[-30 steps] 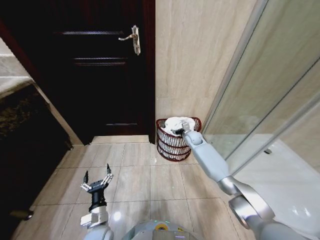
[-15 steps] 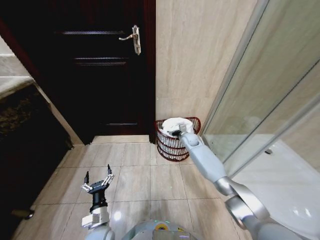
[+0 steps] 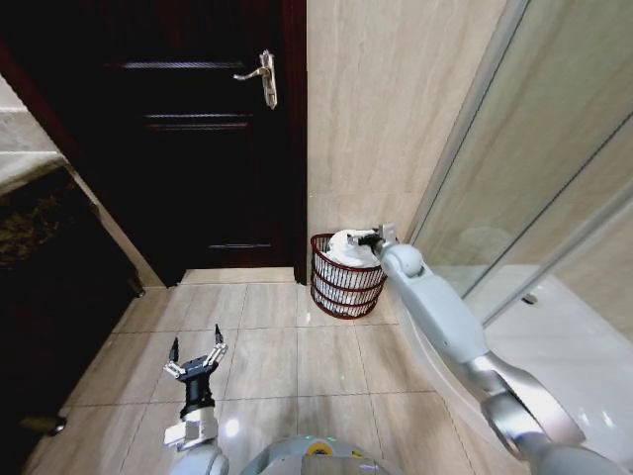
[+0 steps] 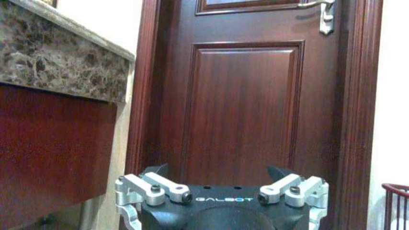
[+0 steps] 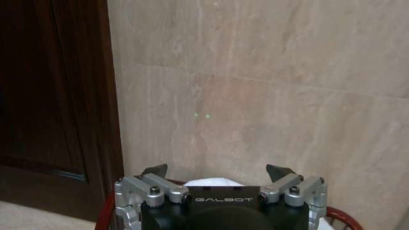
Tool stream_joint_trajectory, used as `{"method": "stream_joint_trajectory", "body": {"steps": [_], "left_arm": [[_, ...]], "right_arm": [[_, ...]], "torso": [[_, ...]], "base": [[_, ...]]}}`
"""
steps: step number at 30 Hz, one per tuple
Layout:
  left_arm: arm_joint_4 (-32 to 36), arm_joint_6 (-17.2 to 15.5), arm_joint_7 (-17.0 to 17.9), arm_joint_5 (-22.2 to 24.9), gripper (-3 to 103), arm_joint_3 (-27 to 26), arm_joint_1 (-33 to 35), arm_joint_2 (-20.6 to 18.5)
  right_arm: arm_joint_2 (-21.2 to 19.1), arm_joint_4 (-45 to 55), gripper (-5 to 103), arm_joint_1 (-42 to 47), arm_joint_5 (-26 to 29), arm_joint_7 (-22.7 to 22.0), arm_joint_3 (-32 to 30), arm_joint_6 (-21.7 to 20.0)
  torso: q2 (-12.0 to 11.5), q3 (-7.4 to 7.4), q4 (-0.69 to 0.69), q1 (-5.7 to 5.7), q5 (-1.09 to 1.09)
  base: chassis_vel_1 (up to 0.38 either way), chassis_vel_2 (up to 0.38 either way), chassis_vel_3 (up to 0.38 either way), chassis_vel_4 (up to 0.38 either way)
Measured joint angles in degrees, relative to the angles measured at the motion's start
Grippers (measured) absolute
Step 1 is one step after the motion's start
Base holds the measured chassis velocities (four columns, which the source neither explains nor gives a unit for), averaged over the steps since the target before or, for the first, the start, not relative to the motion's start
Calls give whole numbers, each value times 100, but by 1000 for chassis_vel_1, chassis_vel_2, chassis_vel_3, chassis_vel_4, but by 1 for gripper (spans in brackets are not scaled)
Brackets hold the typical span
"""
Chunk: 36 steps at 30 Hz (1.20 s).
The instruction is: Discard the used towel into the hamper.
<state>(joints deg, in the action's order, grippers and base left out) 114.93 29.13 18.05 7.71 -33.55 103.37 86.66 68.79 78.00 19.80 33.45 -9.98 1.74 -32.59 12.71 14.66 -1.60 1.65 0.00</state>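
Observation:
The hamper (image 3: 344, 285) is a dark red wire basket standing on the floor at the foot of the beige wall, just right of the door. The white towel (image 3: 347, 249) lies heaped inside it, rising above the rim. My right gripper (image 3: 365, 238) hovers at the towel's upper right side. In the right wrist view this gripper (image 5: 217, 171) is open with nothing between its fingers; the towel (image 5: 213, 182) and the hamper's rim (image 5: 342, 218) lie just beyond. My left gripper (image 3: 196, 353) is parked low over the floor tiles, open and holding nothing, also seen in its wrist view (image 4: 219, 169).
A dark wooden door (image 3: 198, 139) with a metal handle (image 3: 263, 77) stands left of the hamper. A glass shower screen (image 3: 534, 188) runs along the right. A marble-topped cabinet (image 4: 57, 110) is on the left. Tiled floor (image 3: 277, 346) lies open before the hamper.
My right gripper has lifted off the towel and shifted right and up, the arm swinging rightward. The towel stays in the hamper. The left arm has barely moved.

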Motion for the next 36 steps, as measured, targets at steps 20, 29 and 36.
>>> {"method": "stream_joint_trajectory", "body": {"steps": [20,29,36], "left_arm": [[115,101,20,-8,100,-135,127,36],[118,101,20,-65,100,-83,126,74],[161,84,19,-127,100,-70,141,98]], "right_arm": [[921,-2649,100,-681,-170,599,-134,-666],[1063,-3274,100,-911,-285,1055,-437,-939],[1168,-3557,100,-940,-588,1333,-484,-932]], "torso": [[0,0,3,0,-1],[0,-1,2,0,-1],[1,-1,3,0,-1]], "base": [[0,0,0,0],[0,0,0,0],[0,0,0,0]]}}
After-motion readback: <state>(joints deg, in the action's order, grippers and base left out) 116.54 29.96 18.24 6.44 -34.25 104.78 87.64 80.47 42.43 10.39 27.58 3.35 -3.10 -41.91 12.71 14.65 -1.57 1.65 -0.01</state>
